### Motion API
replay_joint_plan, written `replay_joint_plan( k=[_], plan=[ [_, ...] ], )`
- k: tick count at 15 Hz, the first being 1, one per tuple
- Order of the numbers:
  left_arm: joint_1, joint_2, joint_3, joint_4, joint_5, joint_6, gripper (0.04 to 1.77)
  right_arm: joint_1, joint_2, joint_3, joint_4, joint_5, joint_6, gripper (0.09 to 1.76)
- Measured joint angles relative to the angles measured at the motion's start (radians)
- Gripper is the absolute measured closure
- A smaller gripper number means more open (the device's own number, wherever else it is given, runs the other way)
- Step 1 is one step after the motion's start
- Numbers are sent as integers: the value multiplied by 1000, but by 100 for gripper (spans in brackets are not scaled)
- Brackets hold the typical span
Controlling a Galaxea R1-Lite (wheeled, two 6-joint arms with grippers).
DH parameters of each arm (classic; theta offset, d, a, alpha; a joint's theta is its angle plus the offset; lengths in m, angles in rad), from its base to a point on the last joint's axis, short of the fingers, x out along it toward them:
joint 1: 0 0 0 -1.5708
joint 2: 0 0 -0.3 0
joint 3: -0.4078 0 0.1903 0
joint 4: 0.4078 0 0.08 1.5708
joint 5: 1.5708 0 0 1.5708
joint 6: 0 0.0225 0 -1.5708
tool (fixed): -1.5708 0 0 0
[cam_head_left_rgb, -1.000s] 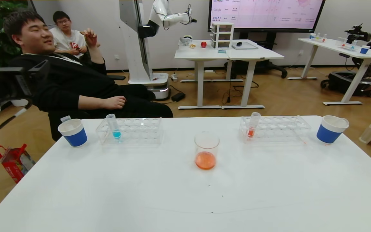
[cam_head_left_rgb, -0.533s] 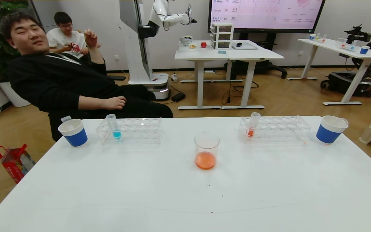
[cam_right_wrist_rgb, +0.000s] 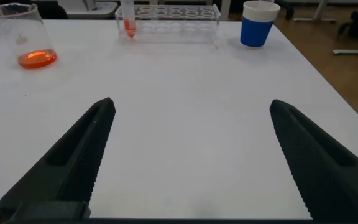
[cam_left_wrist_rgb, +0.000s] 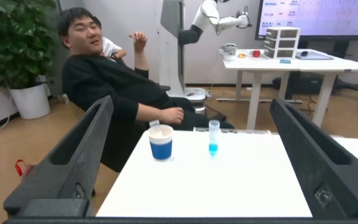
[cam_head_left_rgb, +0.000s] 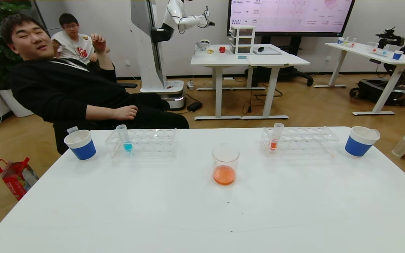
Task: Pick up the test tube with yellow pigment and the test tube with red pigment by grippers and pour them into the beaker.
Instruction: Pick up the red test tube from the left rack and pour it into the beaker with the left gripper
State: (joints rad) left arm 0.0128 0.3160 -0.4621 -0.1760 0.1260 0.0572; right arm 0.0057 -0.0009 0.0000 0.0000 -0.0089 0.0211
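The beaker [cam_head_left_rgb: 225, 165] stands at the table's middle with orange liquid in its bottom; it also shows in the right wrist view [cam_right_wrist_rgb: 27, 38]. A test tube with red pigment [cam_head_left_rgb: 275, 137] stands upright in the right rack [cam_head_left_rgb: 304, 140], also in the right wrist view [cam_right_wrist_rgb: 128, 18]. No test tube with yellow pigment is in view. Neither gripper shows in the head view. My left gripper [cam_left_wrist_rgb: 191, 104] is open and empty, over the table's near left part. My right gripper [cam_right_wrist_rgb: 192, 104] is open and empty over the near right part of the table.
A blue-liquid tube [cam_head_left_rgb: 124, 138] stands in the left rack [cam_head_left_rgb: 153, 142]. Blue-and-white cups stand at the far left [cam_head_left_rgb: 80, 144] and far right [cam_head_left_rgb: 361, 141]. A man in black [cam_head_left_rgb: 69, 88] sits just behind the table's far left edge.
My left arm, seen at the head view's left edge one second ago, has moved out of that view. The seated man has shifted a little. Things on the table have not moved.
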Motion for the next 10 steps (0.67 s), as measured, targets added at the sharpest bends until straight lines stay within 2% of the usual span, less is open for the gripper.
replay_joint_plan(
  k=[2,3,5,7,8,10],
  plan=[
    [-9,-150,21,121,-59,4,6,0,0,0,0,0,0,11],
    [-11,-205,55,134,-96,6,6,0,0,0,0,0,0,11],
    [-14,-271,164,83,-121,8,6,0,0,0,0,0,0,11],
    [-14,-300,328,3,-133,2,6,0,0,0,0,0,0,11],
    [-14,-308,391,31,-148,-11,6,0,0,0,0,0,0,11],
    [-15,-315,441,172,-155,-22,6,0,0,0,0,0,0,11]
  ],
)
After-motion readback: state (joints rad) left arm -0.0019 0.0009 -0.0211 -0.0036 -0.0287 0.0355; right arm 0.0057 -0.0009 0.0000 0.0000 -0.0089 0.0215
